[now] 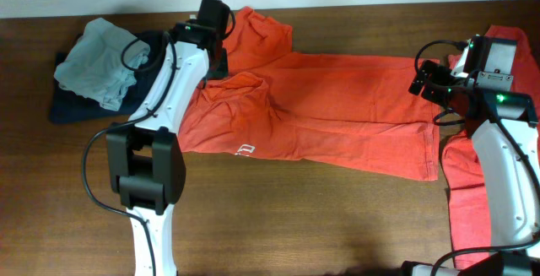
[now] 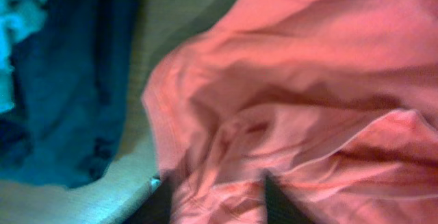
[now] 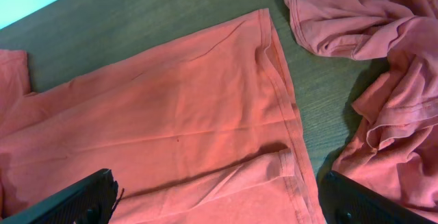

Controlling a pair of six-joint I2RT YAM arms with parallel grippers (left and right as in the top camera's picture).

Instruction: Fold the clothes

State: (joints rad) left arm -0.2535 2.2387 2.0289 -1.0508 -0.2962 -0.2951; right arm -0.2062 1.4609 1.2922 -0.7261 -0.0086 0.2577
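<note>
Closest to the overhead lens, the left arm [image 1: 160, 99] is rising from the near edge of the worktop [image 1: 295, 217] and reaching away toward its far-left part. At the far left I am seeing a grey-green garment [image 1: 99, 61] lying crumpled on top of a dark navy garment [image 1: 72, 103], both just beside that arm. Moving right, the left pincer [image 2: 215, 207] is sitting over the rumpled left end of the spread T-shirt [image 1: 337, 99]. In the wrist view its fingers [image 2: 159, 203] are standing partway apart with coral cloth filling the gap between them, and I cannot tell whether they are actually pinching it. The shirt itself is lying lengthwise across the middle of the worktop. One sleeve is pointing toward the far edge, small white lettering [image 1: 245, 149] is showing at the near-left edge, and the body is stretching fairly flat toward the right. Further right, the right pincer [image 3: 219, 200] is hovering above the stitched hem end of that shirt, its fingers spread wide and holding nothing. At the far right a second T-shirt [image 1: 464, 200] is lying in a crumpled heap just beside the hem, with a narrow strip of bare wood showing between the two in the right wrist view. The right arm [image 1: 506, 158] is covering part of that heap from above.
</note>
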